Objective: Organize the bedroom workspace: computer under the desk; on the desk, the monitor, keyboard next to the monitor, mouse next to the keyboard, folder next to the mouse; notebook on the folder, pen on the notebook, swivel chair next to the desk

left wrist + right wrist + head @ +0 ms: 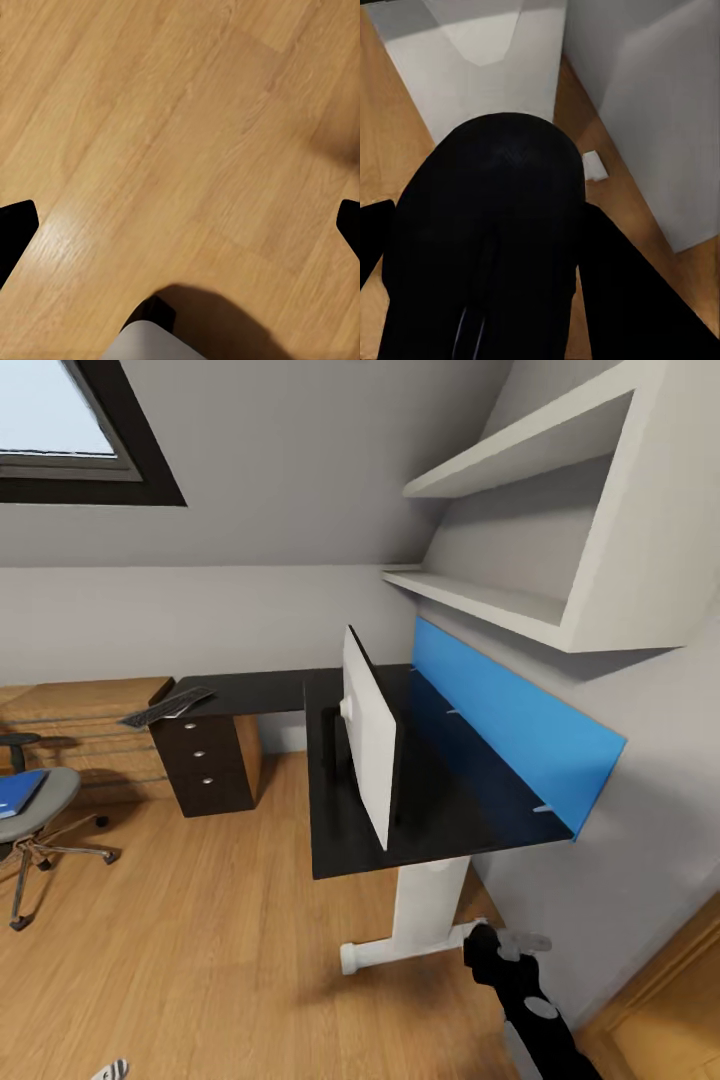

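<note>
The desk point(270, 692) has a glossy black L-shaped top. On its near wing the monitor point(368, 745) stands edge-on, white back toward me. The keyboard point(165, 707) lies on the far left wing. At the left, the swivel chair point(50, 800) carries the blue folder point(15, 792). Low beside the desk's white leg, my right gripper point(505, 950) is shut on the black rounded mouse point(502, 210). My left gripper point(180, 225) hangs open over bare floor planks. Computer, notebook and pen are out of view.
A blue panel point(510, 725) lines the wall behind the desk, with white shelves point(500, 600) above it. A dark drawer unit point(205, 760) stands under the left wing, a light-wood chest point(80, 725) beyond it. Wood floor point(220, 940) lies open between chair and desk.
</note>
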